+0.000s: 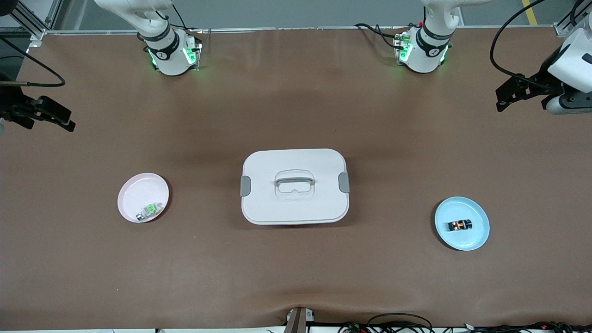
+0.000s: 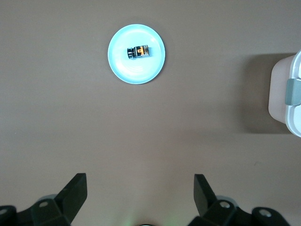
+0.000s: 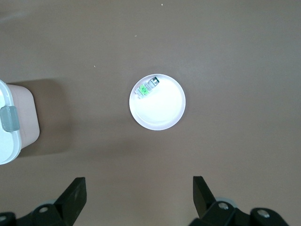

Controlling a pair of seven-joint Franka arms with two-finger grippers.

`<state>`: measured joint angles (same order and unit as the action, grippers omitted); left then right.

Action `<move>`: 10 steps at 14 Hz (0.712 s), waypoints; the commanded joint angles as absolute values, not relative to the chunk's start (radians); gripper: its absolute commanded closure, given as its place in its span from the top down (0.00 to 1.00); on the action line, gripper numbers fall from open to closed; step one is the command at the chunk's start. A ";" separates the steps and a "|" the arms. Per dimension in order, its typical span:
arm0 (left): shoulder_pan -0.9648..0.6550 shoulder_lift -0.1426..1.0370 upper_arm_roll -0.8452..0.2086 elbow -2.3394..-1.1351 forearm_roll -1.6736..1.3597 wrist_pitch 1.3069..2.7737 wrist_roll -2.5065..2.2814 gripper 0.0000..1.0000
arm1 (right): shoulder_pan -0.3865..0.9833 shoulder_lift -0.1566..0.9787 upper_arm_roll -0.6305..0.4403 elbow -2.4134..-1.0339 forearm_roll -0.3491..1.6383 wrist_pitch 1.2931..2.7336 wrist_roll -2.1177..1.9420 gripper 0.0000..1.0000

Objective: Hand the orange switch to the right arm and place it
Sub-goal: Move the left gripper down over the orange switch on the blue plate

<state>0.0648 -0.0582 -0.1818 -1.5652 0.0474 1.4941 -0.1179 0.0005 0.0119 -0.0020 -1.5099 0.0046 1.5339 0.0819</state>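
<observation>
The orange switch (image 1: 459,225) (image 2: 139,51), a stubby black part with an orange face, lies on a light blue plate (image 1: 476,238) (image 2: 136,71) toward the left arm's end of the table. My left gripper (image 1: 500,100) (image 2: 140,181) hangs open and empty over the bare brown mat at that end, apart from the plate. Over the table's edge at the right arm's end, my right gripper (image 1: 69,121) (image 3: 139,183) is also open, with nothing between its fingers. Both arms wait.
A pale pink plate (image 1: 138,187) (image 3: 164,113) toward the right arm's end holds a small green-and-silver part (image 1: 149,211) (image 3: 147,88). A white lidded box (image 1: 268,206) (image 2: 287,101) (image 3: 11,146) with grey clips and a handle stands at the table's middle.
</observation>
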 commanded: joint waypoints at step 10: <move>0.107 0.003 -0.187 -1.542 0.034 1.477 -0.104 1.00 | -0.034 0.012 -0.012 -1.506 0.005 1.516 0.091 1.00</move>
<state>0.0736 -0.0321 -0.1813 -1.5646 0.0474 1.4919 -0.1179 -0.0049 0.0122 -0.0123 -1.5105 0.0046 1.5306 0.0860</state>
